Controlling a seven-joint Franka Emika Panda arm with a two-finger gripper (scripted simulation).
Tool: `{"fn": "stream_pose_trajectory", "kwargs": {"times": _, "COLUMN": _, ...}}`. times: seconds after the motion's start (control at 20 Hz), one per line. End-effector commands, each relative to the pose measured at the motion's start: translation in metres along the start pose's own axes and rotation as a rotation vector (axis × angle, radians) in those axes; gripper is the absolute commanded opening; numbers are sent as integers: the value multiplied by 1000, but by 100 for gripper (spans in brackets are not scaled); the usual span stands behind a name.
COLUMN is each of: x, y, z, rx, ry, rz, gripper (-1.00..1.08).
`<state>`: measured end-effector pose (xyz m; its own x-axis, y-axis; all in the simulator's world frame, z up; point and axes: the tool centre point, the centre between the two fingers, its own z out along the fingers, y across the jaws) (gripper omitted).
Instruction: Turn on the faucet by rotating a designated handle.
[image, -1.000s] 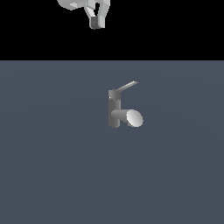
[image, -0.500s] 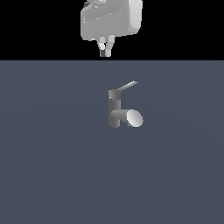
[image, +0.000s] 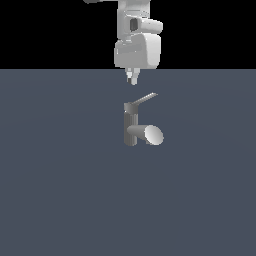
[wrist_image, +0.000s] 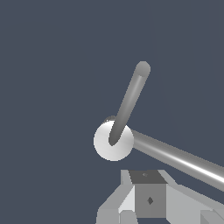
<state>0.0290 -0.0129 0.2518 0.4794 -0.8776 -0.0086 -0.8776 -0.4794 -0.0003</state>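
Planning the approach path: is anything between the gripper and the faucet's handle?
Nothing visible. The gripper hangs above the faucet, with only open space between it and the thin handle. The spout sits lower, out of the way.

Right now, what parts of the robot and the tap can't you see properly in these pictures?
- Exterior view: the arm runs off the top edge. The hand is so small that I cannot tell whether its fingers are open or shut.
- Wrist view: the hand is cut off by the picture's edge, fingertips in frame.
- Wrist view: the faucet runs out of the picture's edge. The handle covers part of its pale cap.
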Motion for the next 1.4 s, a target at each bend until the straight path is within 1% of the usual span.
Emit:
{"fn": "stream_pose_trajectory", "kwargs": {"times": 0.0, "x": 18, "y": -9, "z": 14, "rx": 0, "ry": 3, "rz": 67, "gripper": -100}}
{"fn": "stream_pose_trajectory", "kwargs": {"times": 0.35, "x": 62, "y": -24, "z": 46, "rx": 0, "ry": 8, "rz": 223, "gripper": -100}}
{"fn": "stream_pose_trajectory", "kwargs": {"times": 0.65, "x": 88, "y": -30, "z": 63, "rx": 0, "ry": 9, "rz": 308, "gripper": -100}}
{"fn": "stream_pose_trajectory", "kwargs": {"times": 0.95, "x": 98, "y": -31, "z": 69, "rx": 1, "ry": 9, "rz": 342, "gripper": -100}}
{"fn": "stream_pose_trajectory", "kwargs": {"times": 1.25, "x": 99, "y": -31, "z": 69, "rx": 1, "ry": 9, "rz": 344, "gripper": -100}}
{"fn": "stream_pose_trajectory", "kwargs": {"times": 1.35, "x": 98, "y": -26, "z": 69, "rx": 1, "ry": 9, "rz": 344, "gripper": -100}}
